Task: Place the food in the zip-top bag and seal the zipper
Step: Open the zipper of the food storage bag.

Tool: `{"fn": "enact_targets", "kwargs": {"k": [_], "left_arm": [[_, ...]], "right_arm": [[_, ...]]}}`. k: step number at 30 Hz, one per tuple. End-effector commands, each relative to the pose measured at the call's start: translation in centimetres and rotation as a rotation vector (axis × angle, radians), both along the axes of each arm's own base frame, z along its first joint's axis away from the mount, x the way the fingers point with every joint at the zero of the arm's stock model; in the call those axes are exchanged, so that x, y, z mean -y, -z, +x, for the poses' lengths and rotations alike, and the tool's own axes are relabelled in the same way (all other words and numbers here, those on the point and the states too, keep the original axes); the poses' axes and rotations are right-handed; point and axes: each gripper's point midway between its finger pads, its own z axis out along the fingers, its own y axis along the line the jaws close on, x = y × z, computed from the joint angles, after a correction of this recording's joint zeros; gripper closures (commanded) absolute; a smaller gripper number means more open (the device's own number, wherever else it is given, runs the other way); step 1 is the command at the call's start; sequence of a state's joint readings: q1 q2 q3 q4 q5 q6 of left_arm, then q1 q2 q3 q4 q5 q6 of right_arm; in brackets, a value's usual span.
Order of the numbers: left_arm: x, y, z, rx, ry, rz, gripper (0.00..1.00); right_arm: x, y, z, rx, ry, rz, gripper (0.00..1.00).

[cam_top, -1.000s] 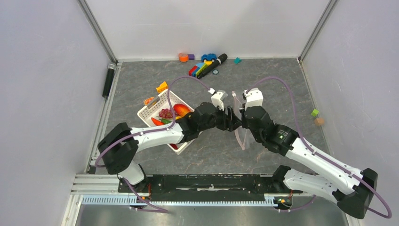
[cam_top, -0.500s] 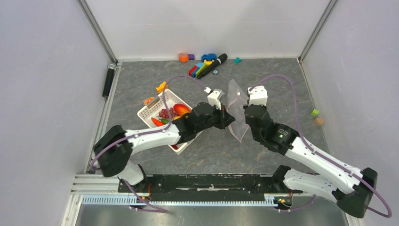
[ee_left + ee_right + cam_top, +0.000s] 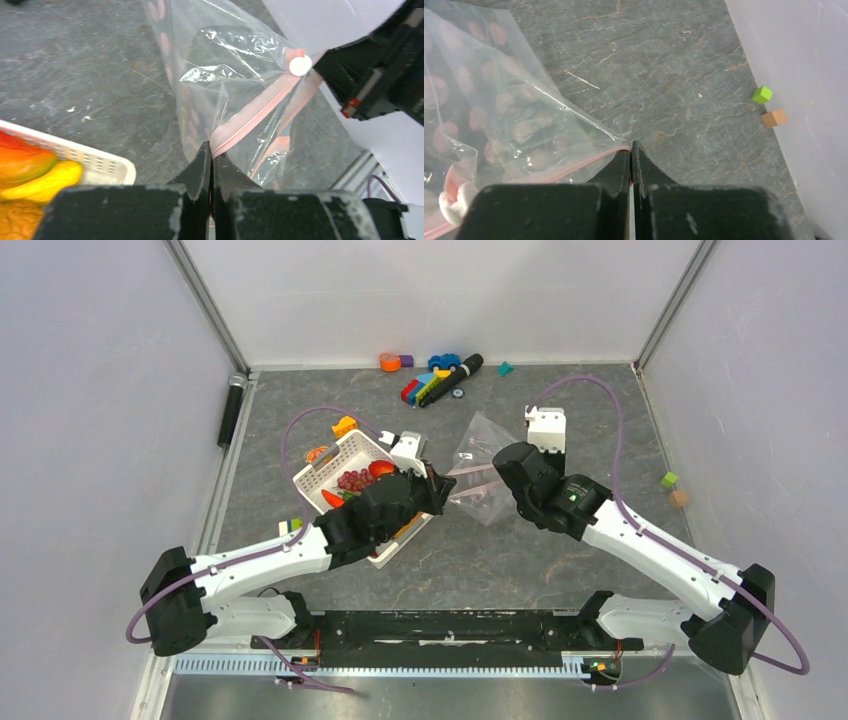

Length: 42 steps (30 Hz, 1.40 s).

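The clear zip-top bag (image 3: 478, 468) with pink dots hangs spread between my two grippers above the table. My left gripper (image 3: 446, 488) is shut on the pink zipper (image 3: 250, 116), at one end of the strip, as the left wrist view (image 3: 211, 150) shows. My right gripper (image 3: 500, 464) is shut on the other end of that strip (image 3: 630, 149). A white slider (image 3: 300, 65) sits on the zipper close to the right gripper. The bag's mouth gapes a little. The food (image 3: 365, 478), grapes, a red-orange mango and a chilli, lies in the white basket (image 3: 330, 458) under my left arm.
Coloured toy blocks and a blue car (image 3: 437, 375) lie by the back wall. A black microphone (image 3: 232, 410) lies at the left rail. Green (image 3: 670, 480) and brown (image 3: 679, 498) cubes sit by the right wall. Two small orange pieces (image 3: 345, 424) lie beside the basket.
My left gripper has shut on the zipper strip and pulled back to the left. The bag, earlier hanging edge-on from the right gripper, now stretches wide between both.
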State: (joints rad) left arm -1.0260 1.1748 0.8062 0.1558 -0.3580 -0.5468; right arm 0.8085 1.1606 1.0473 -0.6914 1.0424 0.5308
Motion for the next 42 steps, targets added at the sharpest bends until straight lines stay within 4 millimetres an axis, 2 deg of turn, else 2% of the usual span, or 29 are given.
{"fn": "enact_targets", "kwargs": {"k": [1,4,6,8,11,13,15,18,19,21,23,24,26,28,31,32,33,34,37,40,42], "left_arm": [[-7.2,2.1,2.6,0.032,-0.287,0.224,0.98],[-4.6,2.4,2.8,0.021,-0.195,0.238,0.98],[-3.6,2.4,3.4,0.029,-0.17,0.282,0.98],[-2.9,2.4,4.0,0.032,-0.164,0.332,0.98],[-0.8,2.2,3.8,0.02,-0.09,0.299,0.98],[1.4,2.1,2.8,0.007,0.012,0.219,0.98],[3.3,2.1,1.6,-0.005,0.116,0.156,0.98],[4.3,1.5,0.9,-0.014,0.174,0.117,0.98],[4.5,1.4,0.7,-0.011,0.183,0.109,0.98],[4.8,1.6,0.5,-0.014,0.205,0.103,0.98],[4.6,2.4,0.6,-0.031,0.189,0.122,0.98],[4.3,2.8,0.8,-0.043,0.173,0.137,0.96],[3.7,3.7,1.1,-0.064,0.136,0.165,0.79],[3.4,4.0,1.1,-0.067,0.128,0.173,0.71],[4.7,2.9,0.0,-0.02,0.245,0.168,0.53],[5.4,2.3,-0.3,-0.003,0.289,0.159,0.4],[5.9,1.8,-0.7,0.01,0.326,0.153,0.17],[6.4,1.6,-0.8,0.017,0.353,0.149,0.02],[8.0,0.8,-1.7,0.027,0.448,0.122,0.0],[8.5,0.7,-2.2,0.017,0.488,0.128,0.0],[7.8,0.6,-2.2,0.016,0.47,0.149,0.0]], "right_arm": [[7.5,-3.4,-1.9,0.022,0.191,-0.201,0.99],[4.2,-3.2,-0.9,0.039,-0.04,-0.067,0.98],[1.9,-4.3,-0.6,0.097,-0.195,0.027,0.97],[0.2,-5.7,-0.8,0.168,-0.308,0.112,0.94],[-1.8,-6.0,-1.3,0.217,-0.443,0.178,0.87],[-2.5,-5.1,-1.4,0.203,-0.477,0.19,0.83],[-2.8,-2.9,-1.3,0.161,-0.468,0.2,0.84],[-3.1,1.1,-1.2,0.074,-0.442,0.197,0.85],[-3.2,1.8,-1.1,0.059,-0.44,0.194,0.85],[-3.5,2.1,-0.8,0.049,-0.445,0.187,0.85],[-3.7,1.7,-0.6,0.071,-0.448,0.195,0.99],[-3.7,1.4,-0.6,0.084,-0.453,0.2,1.0],[-3.9,0.7,-0.6,0.105,-0.466,0.205,1.0],[-3.5,0.2,-0.6,0.107,-0.456,0.199,1.0],[-2.6,0.4,-1.0,0.053,-0.411,0.172,1.0],[-1.8,0.5,-1.2,0.022,-0.372,0.148,1.0],[-1.0,0.6,-1.3,-0.006,-0.33,0.117,1.0],[-0.2,0.3,-1.3,-0.019,-0.291,0.085,1.0],[1.7,0.6,-1.5,-0.082,-0.188,-0.002,1.0],[1.4,1.0,-1.2,-0.111,-0.179,-0.011,1.0],[1.0,1.7,-1.0,-0.123,-0.17,0.002,1.0]]}}
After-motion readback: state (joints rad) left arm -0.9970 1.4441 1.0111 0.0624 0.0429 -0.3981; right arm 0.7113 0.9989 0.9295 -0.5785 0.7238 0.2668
